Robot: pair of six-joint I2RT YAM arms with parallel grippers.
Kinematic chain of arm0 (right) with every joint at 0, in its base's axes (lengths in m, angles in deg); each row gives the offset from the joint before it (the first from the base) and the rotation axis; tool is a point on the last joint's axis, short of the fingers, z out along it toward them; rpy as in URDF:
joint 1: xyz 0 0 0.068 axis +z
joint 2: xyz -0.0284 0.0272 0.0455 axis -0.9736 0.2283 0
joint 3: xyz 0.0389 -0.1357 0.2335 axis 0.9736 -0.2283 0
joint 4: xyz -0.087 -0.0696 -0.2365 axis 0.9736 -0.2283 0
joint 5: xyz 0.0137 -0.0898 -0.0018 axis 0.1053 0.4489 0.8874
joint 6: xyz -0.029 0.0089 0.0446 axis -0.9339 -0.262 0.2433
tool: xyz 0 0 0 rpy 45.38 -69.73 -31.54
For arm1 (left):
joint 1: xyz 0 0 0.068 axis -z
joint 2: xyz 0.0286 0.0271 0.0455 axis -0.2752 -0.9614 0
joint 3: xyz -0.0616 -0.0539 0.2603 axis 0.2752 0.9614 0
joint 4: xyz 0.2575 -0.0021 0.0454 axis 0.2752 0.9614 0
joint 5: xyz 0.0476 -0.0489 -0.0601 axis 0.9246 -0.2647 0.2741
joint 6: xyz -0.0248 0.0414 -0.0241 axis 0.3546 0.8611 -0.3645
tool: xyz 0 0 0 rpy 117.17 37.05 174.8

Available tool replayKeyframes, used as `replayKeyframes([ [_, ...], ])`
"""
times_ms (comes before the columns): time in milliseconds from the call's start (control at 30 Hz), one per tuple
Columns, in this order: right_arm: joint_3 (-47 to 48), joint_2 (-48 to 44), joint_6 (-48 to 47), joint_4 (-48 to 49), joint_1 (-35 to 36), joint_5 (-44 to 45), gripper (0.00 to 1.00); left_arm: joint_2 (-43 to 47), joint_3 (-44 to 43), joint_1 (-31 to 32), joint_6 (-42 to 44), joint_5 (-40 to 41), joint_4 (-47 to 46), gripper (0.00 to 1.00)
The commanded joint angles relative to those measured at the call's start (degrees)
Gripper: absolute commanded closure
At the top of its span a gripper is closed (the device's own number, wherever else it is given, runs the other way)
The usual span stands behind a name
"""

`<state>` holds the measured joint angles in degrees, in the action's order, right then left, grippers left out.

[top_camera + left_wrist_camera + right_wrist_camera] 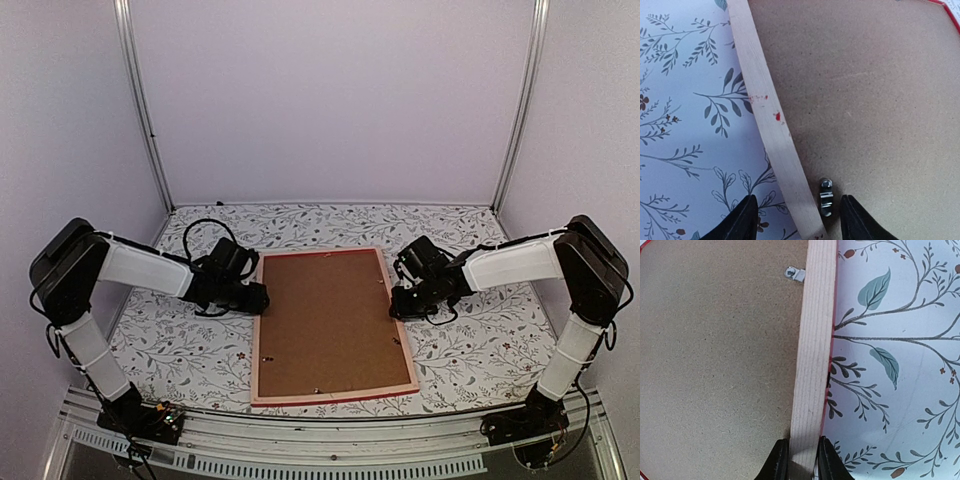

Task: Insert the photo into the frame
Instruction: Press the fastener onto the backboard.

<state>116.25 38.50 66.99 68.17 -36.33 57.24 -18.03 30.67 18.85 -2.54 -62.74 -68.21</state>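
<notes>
The frame (335, 396) lies face down on the table (470, 350), pale wood back upward, with a thin line of red showing along its outer edges. The brown backing board (328, 320) sits inside the frame's rails and fills the opening.

The left gripper (262, 297) is at the frame's left rail, towards its far end. In the left wrist view this gripper (797, 220) stands with its fingers (742, 220) apart, straddling the rail (767, 110). One finger is outside the frame over the leaf-patterned cloth, and the other is inside it over the board (865, 100). A small metal clip (825, 196) lies just inside the rail between them. We cannot tell whether either finger touches the wood.

The right gripper (393, 300) is at the frame's right rail, also towards the far end. In the right wrist view it (802, 462) is part open and straddles that rail (815, 340), with a finger (778, 462) on each side of the wood. Another clip (795, 273) sits on the board (715, 365), just inside the same rail.
</notes>
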Motion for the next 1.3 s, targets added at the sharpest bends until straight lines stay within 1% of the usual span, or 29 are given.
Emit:
replayKeyframes([
  [0,-2.0,0.7,-1.4,-2.6,0.0,-1.0,0.80,-1.7,-1.4,-0.4,1.4,0.3,2.7,0.43],
  [100,-2.1,0.8,-1.4,-2.6,0.0,-1.0,0.80,-1.8,-1.3,-0.2,1.6,0.8,2.7,0.50],
  [167,-2.0,1.0,-1.5,-2.5,0.0,-1.1,0.80,-2.0,-1.4,0.0,1.6,2.0,3.2,0.52],
  [400,-1.9,1.1,-1.6,-2.6,0.0,-0.9,0.80,-2.7,-0.5,0.3,2.3,4.8,3.9,0.64],
  [467,-2.0,1.1,-1.5,-2.6,0.0,-1.0,0.80,-3.1,0.3,0.3,1.8,5.3,3.4,0.70],
  [600,-2.1,0.8,-1.3,-2.6,0.0,-0.9,0.80,-3.4,2.5,0.4,0.7,6.7,2.6,0.86],
  [700,-2.1,0.6,-1.1,-2.4,0.0,-1.3,0.81,-3.2,3.6,0.3,0.4,7.1,1.9,0.90],
  [733,-2.1,0.6,-1.0,-2.0,0.0,-1.8,0.81,-2.9,3.7,0.2,0.5,6.5,1.5,0.88],
  [800,-2.3,0.5,-0.4,-1.4,0.4,-2.5,0.82,-2.0,3.8,-0.2,0.5,3.4,0.3,0.79],
  [867,-2.5,0.2,0.8,-0.9,1.1,-2.6,0.83,-1.2,3.7,-0.8,-0.2,0.1,-0.8,0.66],
  [900,-2.8,-0.1,2.3,-0.6,1.4,-2.7,0.84,-0.9,3.5,-1.3,-0.5,-1.5,-1.1,0.61],
  [1000,-5.2,-1.3,7.3,1.3,2.5,-2.9,0.84,-0.2,2.6,-2.3,-1.6,-4.5,-0.5,0.51],
  [1133,-9.2,-3.7,13.8,4.9,4.5,-2.7,0.84,0.3,1.0,-2.4,-2.1,-4.6,2.2,0.46],
  [1200,-10.3,-4.6,16.2,6.1,5.8,-2.4,0.83,0.0,0.3,-2.4,-2.0,-4.6,2.8,0.45],
  [1267,-10.6,-5.0,18.2,6.6,7.2,-1.7,0.82,-0.8,-0.5,-2.5,-1.8,-6.9,2.8,0.46],
])
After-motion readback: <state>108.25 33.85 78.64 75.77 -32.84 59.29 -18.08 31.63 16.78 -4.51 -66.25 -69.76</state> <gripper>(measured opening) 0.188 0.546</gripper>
